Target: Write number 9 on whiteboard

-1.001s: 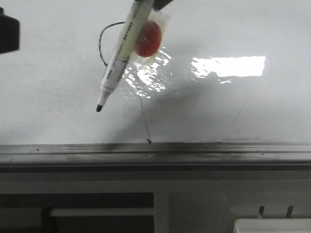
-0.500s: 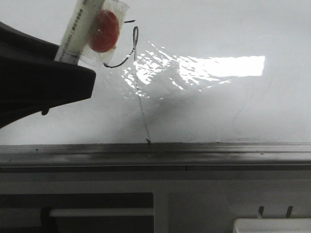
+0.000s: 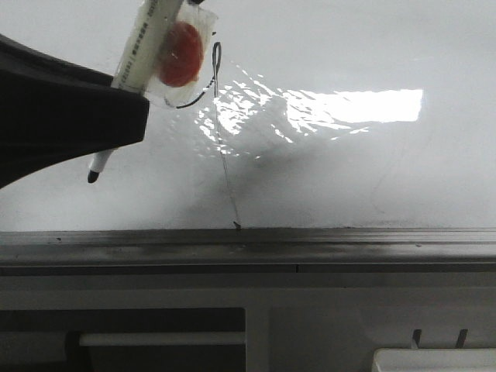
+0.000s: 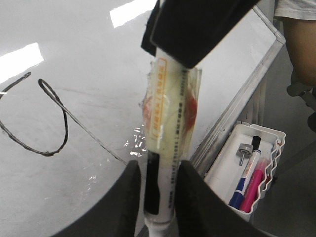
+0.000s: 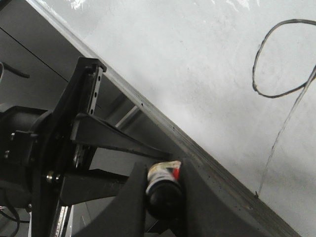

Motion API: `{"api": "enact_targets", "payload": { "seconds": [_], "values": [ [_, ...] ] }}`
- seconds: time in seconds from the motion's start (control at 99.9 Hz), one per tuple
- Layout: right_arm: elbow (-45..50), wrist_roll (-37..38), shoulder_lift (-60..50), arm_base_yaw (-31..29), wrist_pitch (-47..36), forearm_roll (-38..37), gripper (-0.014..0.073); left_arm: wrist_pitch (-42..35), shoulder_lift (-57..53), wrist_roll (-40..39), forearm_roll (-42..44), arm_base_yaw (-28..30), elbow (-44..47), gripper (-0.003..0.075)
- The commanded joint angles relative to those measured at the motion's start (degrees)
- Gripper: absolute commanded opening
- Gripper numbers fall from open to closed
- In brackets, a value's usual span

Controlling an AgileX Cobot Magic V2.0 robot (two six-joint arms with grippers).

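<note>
The whiteboard [image 3: 349, 170] fills the front view, with glare and a grey rail [image 3: 310, 244] along its lower edge. The number 9 [image 3: 216, 58] is a thin black loop with a faint slanted tail that runs down to the rail. It also shows in the left wrist view [image 4: 65, 123] and the right wrist view [image 5: 254, 74]. A white marker [image 3: 147, 39] with a red tag in clear plastic hangs tilted, its tip [image 3: 93, 177] off the board. My left gripper [image 4: 159, 197] is shut on its body. My right gripper [image 5: 163, 192] is shut on its upper end.
A white tray [image 4: 247, 173] with blue and pink markers hangs beside the board's edge. A person's arm [image 4: 301, 44] is beyond it. A white box corner [image 3: 434, 360] sits at the front right. A grey panel stands below the rail.
The left gripper came in from the left and closed round the marker. The marker moved left, and its tip now shows below the left gripper.
</note>
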Motion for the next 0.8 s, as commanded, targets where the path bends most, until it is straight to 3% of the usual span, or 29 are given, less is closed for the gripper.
{"api": "enact_targets", "payload": {
  "seconds": [0.0, 0.06, 0.12, 0.24, 0.34, 0.62, 0.79],
  "values": [
    [-1.89, -0.66, -1.1, 0.09, -3.21, -0.07, -0.0055, -4.81, -0.41, -0.8, -1.15, -0.42, -1.89, 0.0048],
    [-1.89, -0.66, -1.1, 0.09, -3.21, -0.07, -0.0036, -4.81, -0.41, -0.8, -1.15, -0.42, -1.89, -0.0022],
    [-1.89, -0.66, -1.1, 0.09, -2.94, -0.07, 0.0025, -4.81, -0.41, -0.8, -1.15, -0.42, -1.89, -0.002],
    [-1.89, -0.66, -1.1, 0.09, -3.46, -0.07, 0.0277, -4.68, -0.41, -0.8, -2.31, -0.42, -1.89, -0.002],
    [-1.89, -0.66, -1.1, 0.09, -4.67, -0.07, 0.0447, -3.35, -0.41, -0.69, -12.44, -0.3, -1.89, -0.002],
    [-1.89, -0.66, -1.1, 0.09, -5.04, -0.07, 0.0463, -3.22, 3.42, -0.25, -39.93, 3.39, -1.77, -0.002],
    [-1.89, -0.66, -1.1, 0.09, -4.42, 0.29, 0.0463, -3.22, 7.76, -0.25, -44.22, 3.38, -1.89, -0.002]
  ]
}}
